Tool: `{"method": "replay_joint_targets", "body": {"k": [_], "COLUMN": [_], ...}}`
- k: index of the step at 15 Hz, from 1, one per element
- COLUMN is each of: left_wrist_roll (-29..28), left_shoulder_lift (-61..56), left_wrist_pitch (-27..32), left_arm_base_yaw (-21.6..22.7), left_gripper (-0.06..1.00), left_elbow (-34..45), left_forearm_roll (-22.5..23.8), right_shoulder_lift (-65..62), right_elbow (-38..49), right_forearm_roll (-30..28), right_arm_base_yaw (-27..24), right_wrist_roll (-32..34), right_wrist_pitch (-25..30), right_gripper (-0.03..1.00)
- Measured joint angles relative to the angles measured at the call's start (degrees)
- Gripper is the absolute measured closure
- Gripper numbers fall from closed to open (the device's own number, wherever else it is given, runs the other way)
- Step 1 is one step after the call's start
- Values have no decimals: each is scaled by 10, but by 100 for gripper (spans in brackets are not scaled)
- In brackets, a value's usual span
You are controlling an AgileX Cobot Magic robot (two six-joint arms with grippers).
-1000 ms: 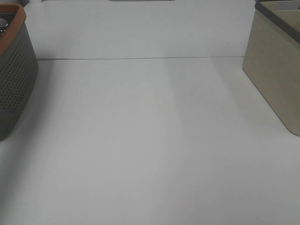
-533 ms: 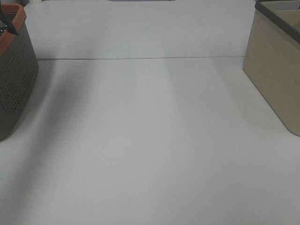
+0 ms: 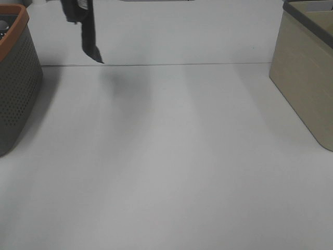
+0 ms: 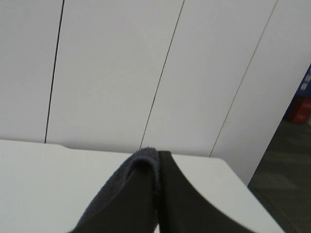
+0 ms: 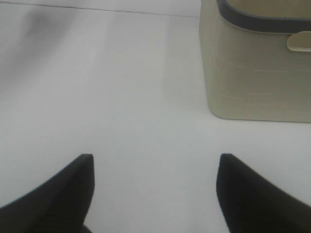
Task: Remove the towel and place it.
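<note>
towel is hanging in the air clear of the grey basket, so the removing part is looking done. left gripper is pinching it tight, right gripper is sitting wide open and empty over the table. placing it is what's left

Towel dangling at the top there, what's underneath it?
Only bare white table, with a faint shadow of the towel. The grey basket stands off to its left, not beneath. The towel hides a strip of the white surface behind it.
</note>
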Motion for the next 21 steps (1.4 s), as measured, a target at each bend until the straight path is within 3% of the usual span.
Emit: {"method": "replay_joint_targets", "body": {"k": [3,6,11,12,14,16,19,20,21], "left_wrist_roll": [41,48,48,46,29,11,7,7,7], "left_shoulder_lift": [9,25,44,55,62,64,64,64,64], "left_wrist_pitch": [83,164,183,182,180,178,178,178,177], "left_arm_base_yaw": [-38,-70,-133,-160,-177,-180,-180,-180,-180], "left_gripper": [94,94,94,94,94,94,94,94,94], "left_elbow": [2,37,88,90,90,90,90,90,90], "left_forearm_roll": [1,5,6,17,34,41,49,49,49], "right_shoulder_lift": [11,72,194,260,335,414,515,551,594], "right_elbow": [-6,-22,-23,-23,-23,-23,-23,-23,-23], "right_forearm_roll": [16,87,261,360,472,562,629,649,673], "right_arm_base_yaw": [0,0,0,0,0,0,9,40,112], "right_wrist_roll": [-1,-48,-248,-405,-533,-607,-670,-688,-705], "right_wrist_pitch": [-7,-62,-160,-182,-202,-231,-273,-308,-395], "right_gripper": [30,37,40,42,42,42,42,43,43]}}
